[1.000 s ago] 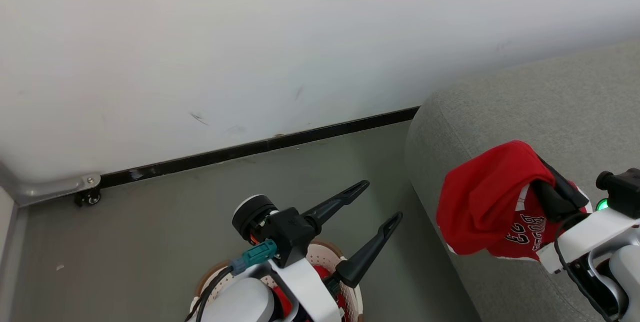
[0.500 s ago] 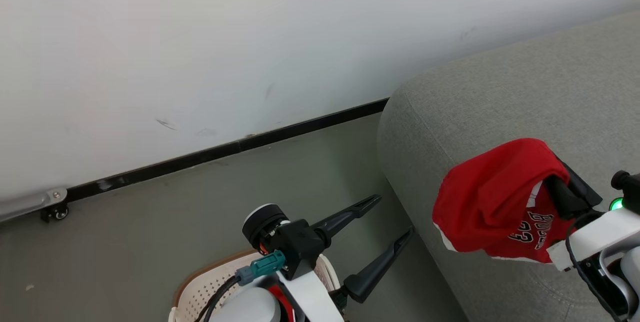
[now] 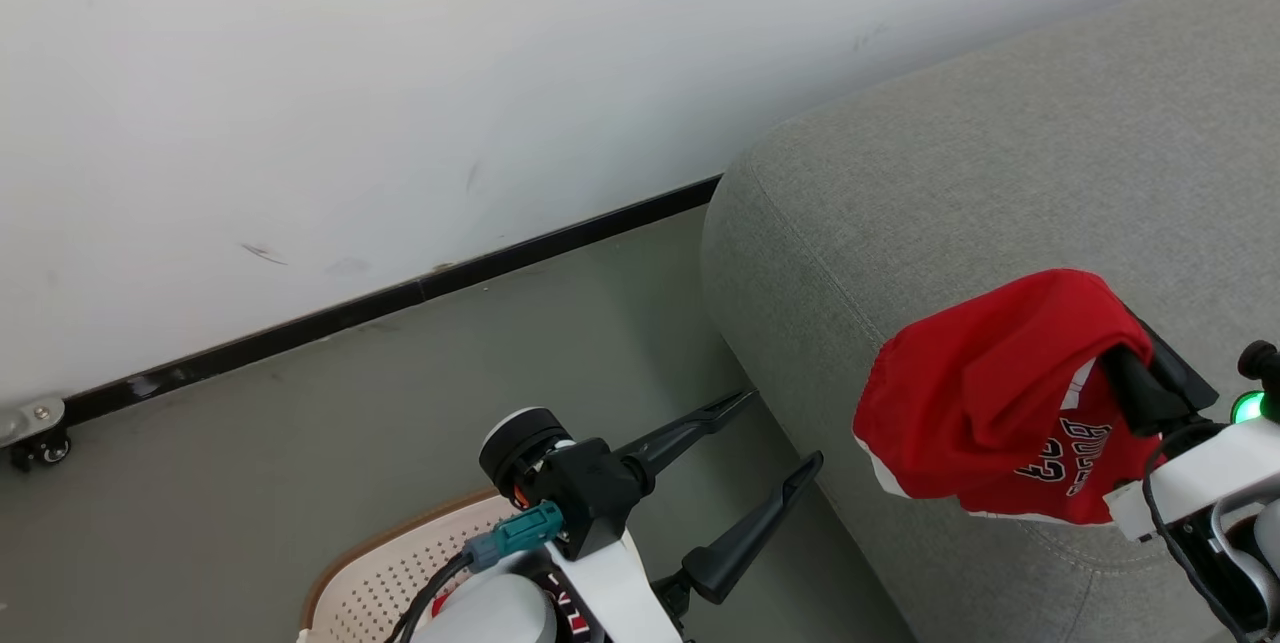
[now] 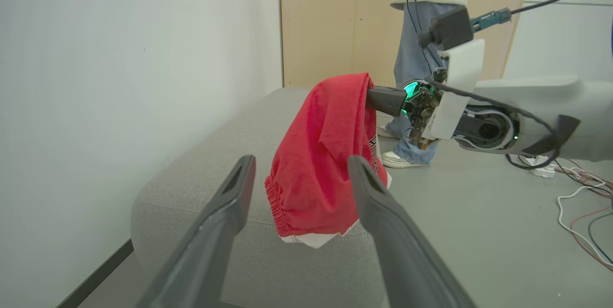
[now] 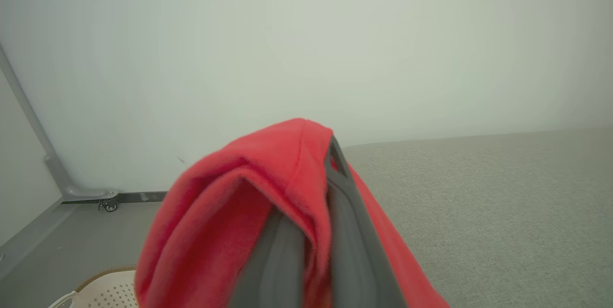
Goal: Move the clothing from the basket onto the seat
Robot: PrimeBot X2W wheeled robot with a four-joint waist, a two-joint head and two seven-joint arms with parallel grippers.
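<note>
One piece of the clothing (image 3: 985,403) – red, white-trimmed, with a black 23 – hangs draped over the right gripper (image 5: 335,169), whose fingers are pinched tight on the fabric. It dangles over the rounded end of the seat (image 3: 1000,143); whether the hem brushes the upholstery I cannot tell. The left gripper (image 3: 782,428) hovers spread wide and empty above the floor (image 3: 300,443), just beside the seat's end, with the basket (image 3: 400,563) below its forearm. Beyond run a white wall (image 3: 400,73) and black skirting (image 3: 400,298) – a person (image 4: 421,35) stands past the seat, cables (image 4: 584,193) nearby.
</note>
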